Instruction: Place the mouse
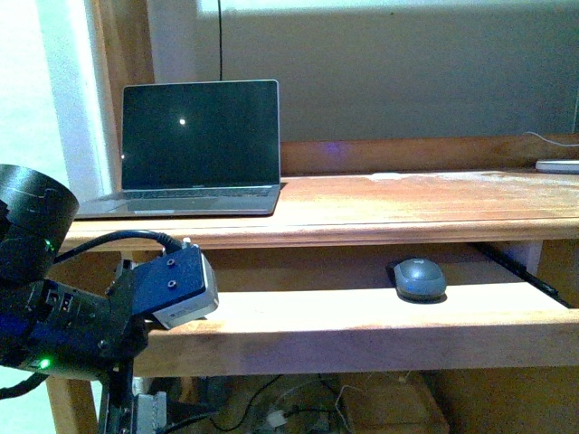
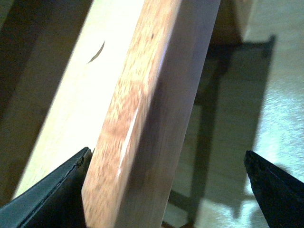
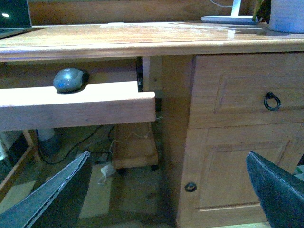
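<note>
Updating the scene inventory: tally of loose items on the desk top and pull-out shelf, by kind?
Laptop: 1
Mouse: 1
Flat white disc: 1
Pale container: 1
Total: 4

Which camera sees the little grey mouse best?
The front view: the mouse sits whole on the pull-out shelf. The right wrist view shows it too, but dimmer. The left wrist view shows only wood.
</note>
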Robot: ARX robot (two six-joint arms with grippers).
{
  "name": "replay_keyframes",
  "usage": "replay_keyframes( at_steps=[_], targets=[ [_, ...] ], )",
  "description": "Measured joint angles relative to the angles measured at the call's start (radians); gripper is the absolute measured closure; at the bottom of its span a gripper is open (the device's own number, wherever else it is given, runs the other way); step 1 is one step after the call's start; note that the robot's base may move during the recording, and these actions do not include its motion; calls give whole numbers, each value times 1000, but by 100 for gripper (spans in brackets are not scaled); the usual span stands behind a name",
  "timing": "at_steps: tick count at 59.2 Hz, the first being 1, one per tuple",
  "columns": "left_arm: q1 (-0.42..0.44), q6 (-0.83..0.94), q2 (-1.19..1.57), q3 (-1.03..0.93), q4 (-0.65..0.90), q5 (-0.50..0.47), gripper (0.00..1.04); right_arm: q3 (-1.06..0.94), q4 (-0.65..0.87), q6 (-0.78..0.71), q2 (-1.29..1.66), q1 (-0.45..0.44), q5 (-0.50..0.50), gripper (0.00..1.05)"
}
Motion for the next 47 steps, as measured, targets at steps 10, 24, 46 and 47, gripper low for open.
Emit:
replay_keyframes(
  at_steps=[10,24,46,47],
  targets=[
    [-27,-119,-105,-49,-145,95,8,0,0,0,0,0,0,7],
    [-81,-492,-232,-129,-63,255,8,0,0,0,0,0,0,7],
    [19,-908,-287,-167,609,-541,8,0,0,0,0,0,0,7],
    [23,-893,-303,-187,635,-574,8,0,0,0,0,0,0,7]
  ],
)
